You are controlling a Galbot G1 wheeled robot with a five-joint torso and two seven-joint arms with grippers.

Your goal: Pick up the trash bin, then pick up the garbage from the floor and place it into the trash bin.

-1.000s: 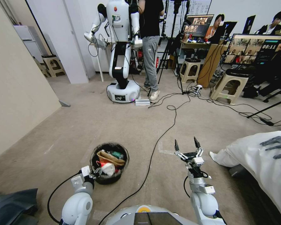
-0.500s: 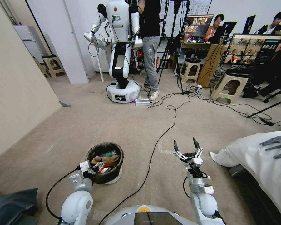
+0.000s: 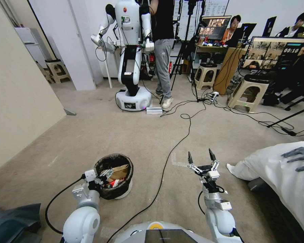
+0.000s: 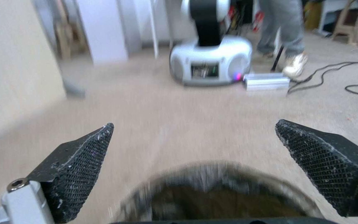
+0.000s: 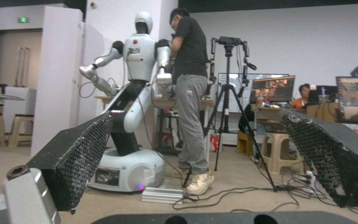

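Note:
The trash bin (image 3: pixel 114 157), white with a dark bag liner, stands on the carpet in front of my left side. Garbage lies inside it: a brown paper bag (image 3: pixel 120 171) and red-and-white wrappers (image 3: pixel 112 183). My left gripper (image 3: pixel 105 174) hovers at the bin's near rim, fingers spread wide. In the left wrist view the left gripper (image 4: pixel 193 124) is open, with the blurred bin rim (image 4: pixel 212 169) just below it and nothing between its fingers. My right gripper (image 3: pixel 200 152) is held up over the carpet to the right, open and empty, as the right wrist view shows the right gripper (image 5: pixel 196 112).
A black cable (image 3: pixel 162 172) runs across the carpet between my arms. A white bundle (image 3: pixel 280 175) lies at the right and dark cloth (image 3: pixel 13 219) at the near left. Another white robot (image 3: pixel 131 67), a standing person, stools and desks fill the far side.
The bin, seen from above a second ago, now stands in about the same spot on the carpet. My left arm rose. The right arm held still.

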